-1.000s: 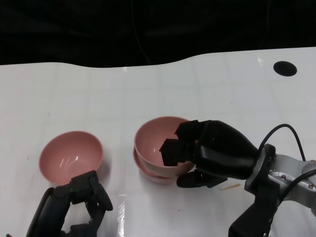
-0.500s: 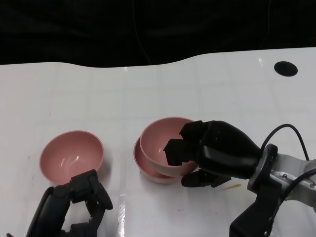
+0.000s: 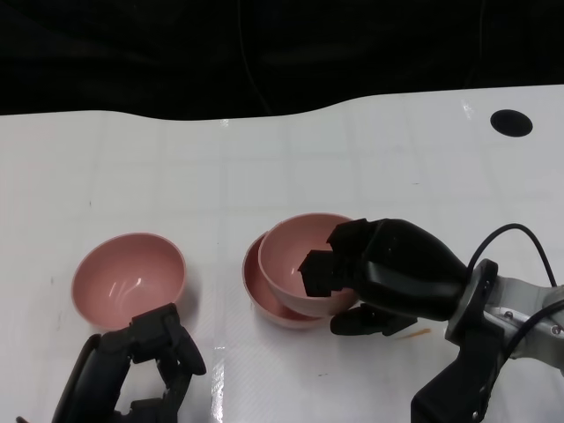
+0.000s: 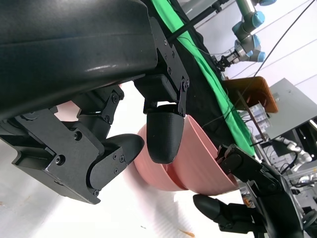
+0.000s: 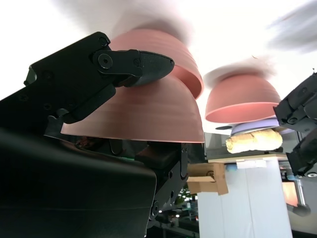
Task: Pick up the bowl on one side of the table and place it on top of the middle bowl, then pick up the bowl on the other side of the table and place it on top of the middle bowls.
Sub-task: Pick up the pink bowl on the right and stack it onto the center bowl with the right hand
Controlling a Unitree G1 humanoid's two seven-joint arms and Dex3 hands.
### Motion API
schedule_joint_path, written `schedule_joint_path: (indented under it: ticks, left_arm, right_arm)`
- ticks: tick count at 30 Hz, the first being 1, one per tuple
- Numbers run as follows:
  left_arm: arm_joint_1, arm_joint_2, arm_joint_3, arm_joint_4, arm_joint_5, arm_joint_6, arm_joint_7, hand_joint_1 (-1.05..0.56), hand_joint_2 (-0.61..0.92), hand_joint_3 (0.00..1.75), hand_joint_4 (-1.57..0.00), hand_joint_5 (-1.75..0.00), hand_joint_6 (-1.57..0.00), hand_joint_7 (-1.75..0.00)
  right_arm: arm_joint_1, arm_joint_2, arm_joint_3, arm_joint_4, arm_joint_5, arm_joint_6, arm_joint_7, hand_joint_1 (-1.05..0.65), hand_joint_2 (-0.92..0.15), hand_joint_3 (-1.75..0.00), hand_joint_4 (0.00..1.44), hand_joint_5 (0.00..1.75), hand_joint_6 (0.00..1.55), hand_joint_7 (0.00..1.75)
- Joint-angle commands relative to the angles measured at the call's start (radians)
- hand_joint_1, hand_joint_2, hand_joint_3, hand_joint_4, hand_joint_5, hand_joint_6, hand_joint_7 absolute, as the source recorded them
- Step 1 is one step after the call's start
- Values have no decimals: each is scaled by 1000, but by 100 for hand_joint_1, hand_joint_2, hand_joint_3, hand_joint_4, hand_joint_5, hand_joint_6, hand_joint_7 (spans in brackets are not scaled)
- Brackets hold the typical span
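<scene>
Tilting off-centre over the middle bowl (image 3: 264,295), a pink bowl (image 3: 304,264) is pinched at its rim by the right hand (image 3: 388,278), apparently not yet seated. The other pink bowl (image 3: 128,280) waits at the left, just beyond the left hand (image 3: 141,366), whose fingers curl loosely around nothing.

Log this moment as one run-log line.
phase: first stacking | right hand: grips upper bowl, tilted, off-centre on middle bowl | left hand: holds nothing, near left bowl | left bowl: not yet stacked
</scene>
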Motion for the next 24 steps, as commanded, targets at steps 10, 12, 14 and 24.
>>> schedule_joint_path:
  ticks: [10, 12, 14, 24]
  left_arm:
    - [9, 10, 1, -13, -7, 25, 7, -7, 49, 120, -82, -171, -75, -147]
    - [7, 9, 1, -6, -5, 19, 11, -7, 49, 120, -83, -171, -75, -147]
    - [7, 8, 2, -5, -2, 19, 14, -7, 49, 120, -83, -171, -75, -147]
    - [-4, 6, 1, 20, -1, -1, 16, -6, 47, 124, -83, -170, -75, -147]
  right_arm:
    - [-40, 6, 48, 46, -19, 2, -68, -15, -73, -58, 84, 175, 53, 175]
    - [-46, 7, 52, 48, -18, 3, -60, -15, -74, -58, 83, 175, 53, 175]
    - [-49, 9, 54, 51, -18, 2, -62, -16, -73, -58, 83, 175, 52, 175]
    - [-76, 24, 75, 62, -32, 17, -83, -14, -71, -58, 83, 175, 52, 175]
